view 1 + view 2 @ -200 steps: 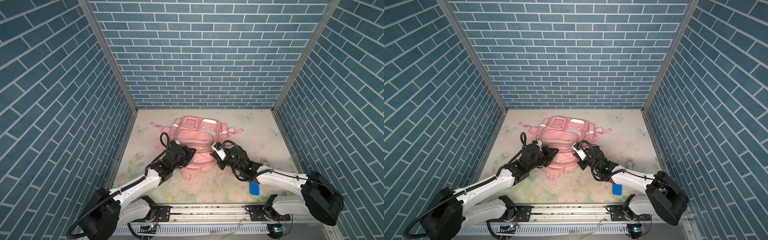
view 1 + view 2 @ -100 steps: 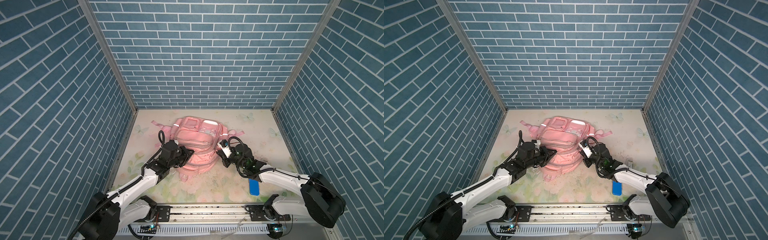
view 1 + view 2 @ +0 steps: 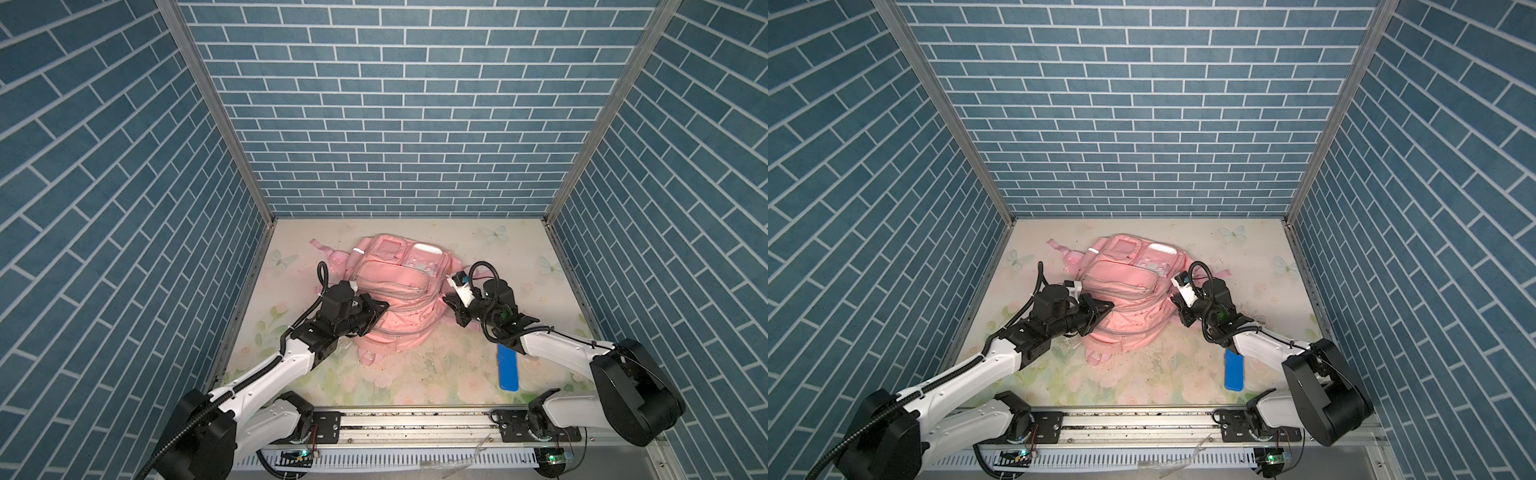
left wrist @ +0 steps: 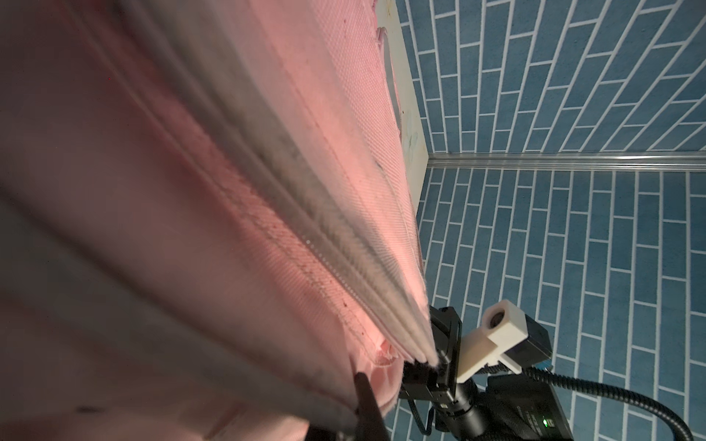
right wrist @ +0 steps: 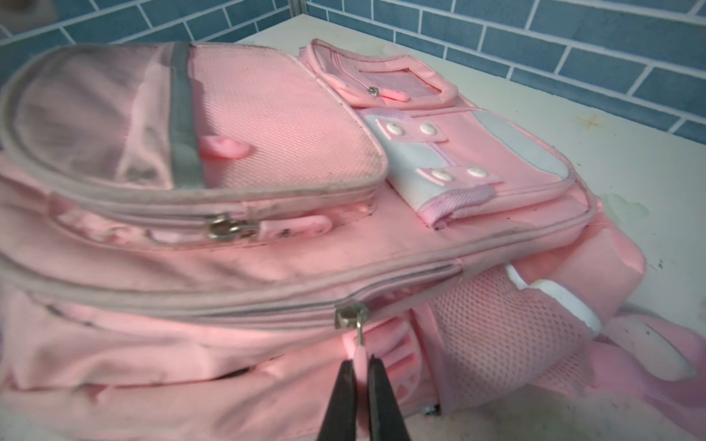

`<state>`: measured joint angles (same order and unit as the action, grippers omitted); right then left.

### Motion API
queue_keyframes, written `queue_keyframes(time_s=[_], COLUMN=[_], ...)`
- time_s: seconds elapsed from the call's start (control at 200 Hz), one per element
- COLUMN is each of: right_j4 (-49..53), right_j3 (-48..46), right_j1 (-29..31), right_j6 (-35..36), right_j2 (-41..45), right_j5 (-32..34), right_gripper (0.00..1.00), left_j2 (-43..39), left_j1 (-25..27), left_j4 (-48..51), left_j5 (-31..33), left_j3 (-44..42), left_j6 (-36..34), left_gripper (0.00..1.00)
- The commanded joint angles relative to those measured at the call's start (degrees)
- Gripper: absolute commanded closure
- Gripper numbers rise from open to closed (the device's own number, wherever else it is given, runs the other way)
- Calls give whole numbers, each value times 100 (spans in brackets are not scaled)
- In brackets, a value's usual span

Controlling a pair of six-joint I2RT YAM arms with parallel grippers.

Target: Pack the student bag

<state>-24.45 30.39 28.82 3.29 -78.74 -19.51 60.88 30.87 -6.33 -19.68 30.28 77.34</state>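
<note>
Student bag [image 3: 395, 282] lying flat on the desk [image 3: 415, 386], held between the two claws, which touch its opposite sides.

Progress: the pockets on its upper face are zipped. The main zip looks closed along most of the length seen from the right wrist, with its slider [image 5: 351, 315] just ahead of the right claw [image 5: 361, 362]. A flat blue item [image 3: 508, 368] lies on the desk behind the right claw, beside its forearm and outside the bag. The main compartment is being zipped shut: the right claw is pulling the slider along, with a short stretch ahead still open.

Claws: the right claw is clenched on the pink zip pull [image 5: 359, 351] hanging from the slider, with its two dark fingers nearly meeting around the tab. The left claw [image 3: 376, 309] is likewise clenched. Its wrist view is filled by taut pink fabric directly ahead, with only one finger [image 4: 366, 404] showing, so it appears to pinch the bag's side fabric.
</note>
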Motion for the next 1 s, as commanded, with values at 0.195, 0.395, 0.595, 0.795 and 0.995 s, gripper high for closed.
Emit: queue_keyframes(time_s=[0.195,0.395,0.595,0.795,0.995], right_j4=[254,387,780,1204,1538], right_j3=[786,1067,1714,2494,3043], right_j1=[-368,-365,-362,-367,-366], right_j6=[80,155,133,84,-121], right_j2=[-539,-835,-1453,-2054,-2406], right_j5=[212,452,894,1169,988], right_gripper=[100,100,100,96,73], left_j2=[-173,-183,-261,-133,-109], left_j1=[-116,-108,16,360,646], left_j4=[-55,-88,-283,-889,-1237], left_j5=[266,250,383,622,1093], left_j3=[28,7,-132,-377,-556], left_j6=[-53,-23,152,525,726], left_gripper=[100,100,100,100,100])
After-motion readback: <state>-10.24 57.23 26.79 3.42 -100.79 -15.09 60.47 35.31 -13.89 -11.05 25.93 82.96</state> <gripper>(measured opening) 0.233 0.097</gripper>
